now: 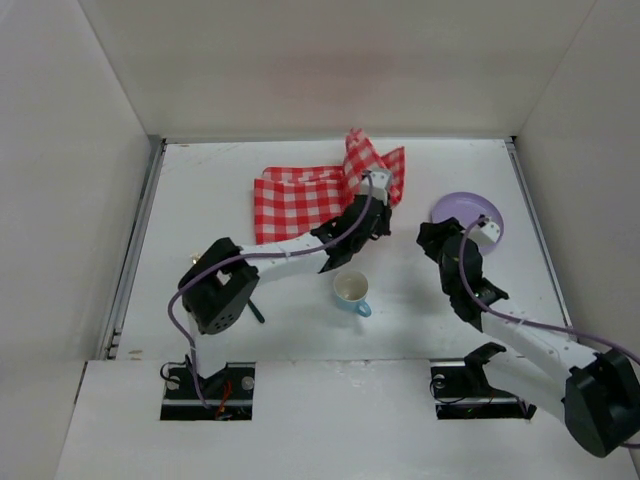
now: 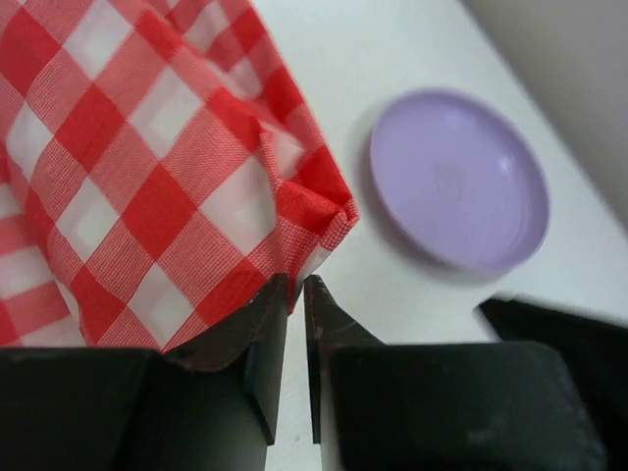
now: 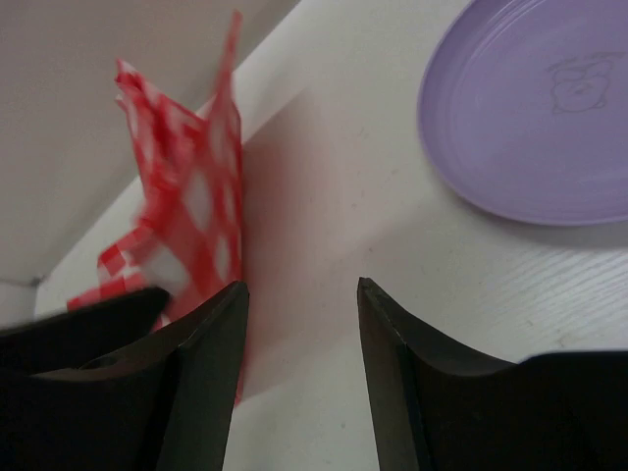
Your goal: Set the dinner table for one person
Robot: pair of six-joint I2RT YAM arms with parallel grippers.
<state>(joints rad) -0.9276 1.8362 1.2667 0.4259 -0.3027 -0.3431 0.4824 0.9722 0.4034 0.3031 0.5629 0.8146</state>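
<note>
On the dinner table lies a red-and-white checkered cloth, its right end lifted and bunched. My left gripper is at that raised end. In the left wrist view its jaws stand nearly together, just letting go of a corner of the cloth. A lilac plate sits right of the cloth, also seen as the plate in the left wrist view. My right gripper hovers open just left of the plate, with bare table between its fingers; the cloth stands to its left.
A light blue cup with a white inside stands upright near the table's front middle. A thin dark utensil lies partly under the left arm. Grey rails run along the table's sides, and white walls enclose it.
</note>
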